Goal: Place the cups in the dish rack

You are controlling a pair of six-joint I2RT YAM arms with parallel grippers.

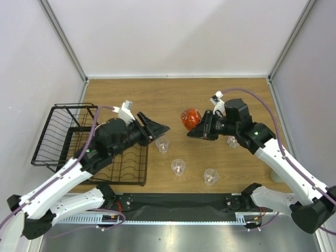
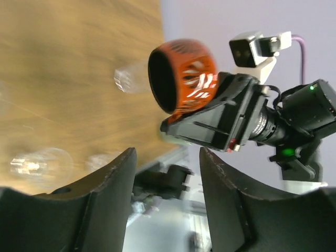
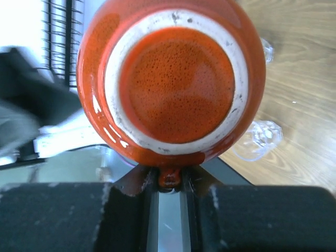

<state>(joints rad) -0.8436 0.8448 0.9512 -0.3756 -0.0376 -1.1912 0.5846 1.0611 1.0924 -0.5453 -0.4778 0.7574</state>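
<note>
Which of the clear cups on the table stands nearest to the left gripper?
The clear cup just below the left gripper in the top view, closest to the dish rack. The other three clear cups stand farther right.

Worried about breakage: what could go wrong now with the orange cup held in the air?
The right gripper pinches the orange cup only by a narrow bit at its edge, so it might slip or swing. The left gripper is open and close by; a mistimed handover could drop it onto the clear cups on the table.

Orange-red ribbed cup (image 1: pixel 191 119) aloft on its side, four clear tumblers (image 1: pixel 178 167) standing nearby, black wire dish rack (image 1: pixel 55 134) at left
</note>
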